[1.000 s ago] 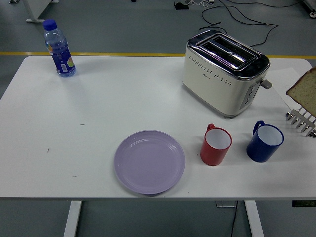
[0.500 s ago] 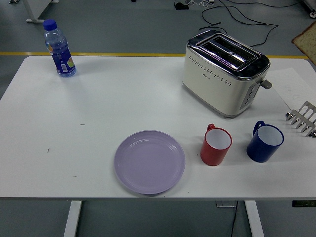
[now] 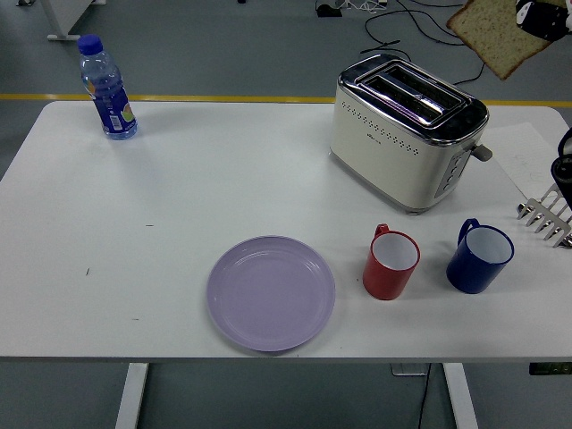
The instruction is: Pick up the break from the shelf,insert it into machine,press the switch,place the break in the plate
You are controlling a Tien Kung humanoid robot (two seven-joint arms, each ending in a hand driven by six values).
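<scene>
A slice of brown bread [image 3: 494, 36] hangs in the air at the top right, above and a little right of the toaster. My right hand [image 3: 539, 18] is shut on the slice's right edge; only a small part of the hand shows. The cream and chrome toaster [image 3: 407, 134] stands at the back right of the table with both top slots empty and its lever at the right end. The metal rack [image 3: 547, 220] sits empty at the right edge, with part of my dark right arm [image 3: 563, 174] just above it. The lilac plate [image 3: 271, 292] lies empty near the front edge.
A red mug [image 3: 391, 263] and a blue mug [image 3: 479, 256] stand in front of the toaster. A water bottle [image 3: 106, 88] stands at the back left corner. A white paper sheet [image 3: 527, 156] lies right of the toaster. Cables run over the floor behind.
The bread has left the rack at the right edge, risen, and moved left to hang above the toaster's right side. My right hand has come into view holding it.
</scene>
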